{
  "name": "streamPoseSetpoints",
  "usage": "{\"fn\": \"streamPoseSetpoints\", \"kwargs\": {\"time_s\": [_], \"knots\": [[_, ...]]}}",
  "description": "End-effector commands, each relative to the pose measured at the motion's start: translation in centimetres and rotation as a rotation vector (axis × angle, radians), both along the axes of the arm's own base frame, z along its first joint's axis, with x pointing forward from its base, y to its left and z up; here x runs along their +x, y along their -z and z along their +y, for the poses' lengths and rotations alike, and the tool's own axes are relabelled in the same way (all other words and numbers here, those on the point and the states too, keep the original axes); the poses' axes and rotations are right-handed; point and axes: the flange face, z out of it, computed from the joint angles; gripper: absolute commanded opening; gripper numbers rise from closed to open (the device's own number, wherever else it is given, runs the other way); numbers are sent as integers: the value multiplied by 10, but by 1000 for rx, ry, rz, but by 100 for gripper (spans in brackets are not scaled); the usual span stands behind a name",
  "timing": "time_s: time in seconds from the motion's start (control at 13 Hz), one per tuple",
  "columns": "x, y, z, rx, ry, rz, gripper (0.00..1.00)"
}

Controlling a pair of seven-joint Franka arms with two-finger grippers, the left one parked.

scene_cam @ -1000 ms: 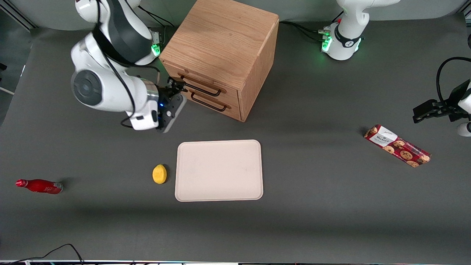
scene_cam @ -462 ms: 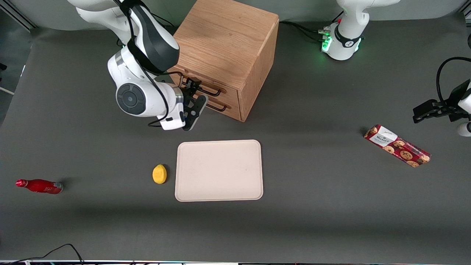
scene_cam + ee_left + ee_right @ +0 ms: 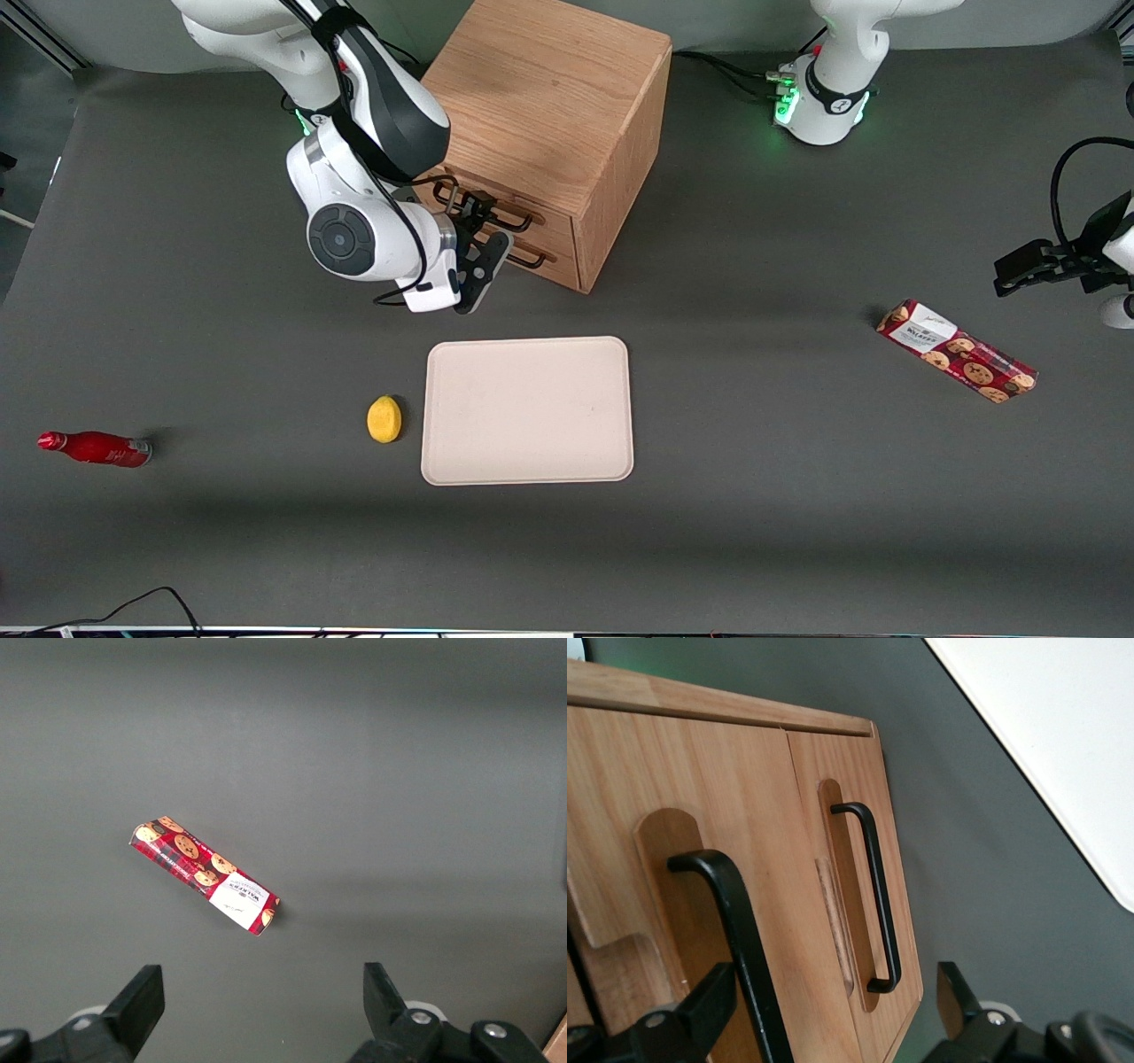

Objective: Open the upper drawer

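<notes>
The light oak cabinet [image 3: 540, 97] stands at the back of the table, its two drawer fronts facing the front camera at an angle. The upper drawer [image 3: 547, 221] [image 3: 673, 780] looks shut, level with the lower drawer [image 3: 833, 762]. My right gripper [image 3: 471, 207] [image 3: 828, 1005] is right in front of the upper drawer and open. The upper drawer's dark bar handle [image 3: 740, 939] runs between the fingers, close to one fingertip [image 3: 700, 1010], with no grip on it. My arm hides much of that handle in the front view.
A cream tray [image 3: 527, 409] [image 3: 1063, 744] lies nearer the front camera than the cabinet, with a lemon [image 3: 384, 418] beside it. A red bottle [image 3: 93, 447] lies toward the working arm's end. A cookie box [image 3: 957, 351] [image 3: 205, 875] lies toward the parked arm's end.
My arm swung in from the working arm's end toward the cabinet. The gripper travelled along the drawer fronts and now straddles the upper handle. The drawers have not moved.
</notes>
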Motion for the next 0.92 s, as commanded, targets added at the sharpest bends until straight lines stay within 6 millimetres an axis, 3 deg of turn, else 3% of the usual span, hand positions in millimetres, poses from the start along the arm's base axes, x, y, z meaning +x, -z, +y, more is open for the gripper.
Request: {"fn": "streamPoseSetpoints", "kwargs": {"time_s": [0.0, 0.85], "knots": [[-10, -2, 4, 26, -7, 2, 100], [-12, 16, -7, -3, -12, 23, 100]]}}
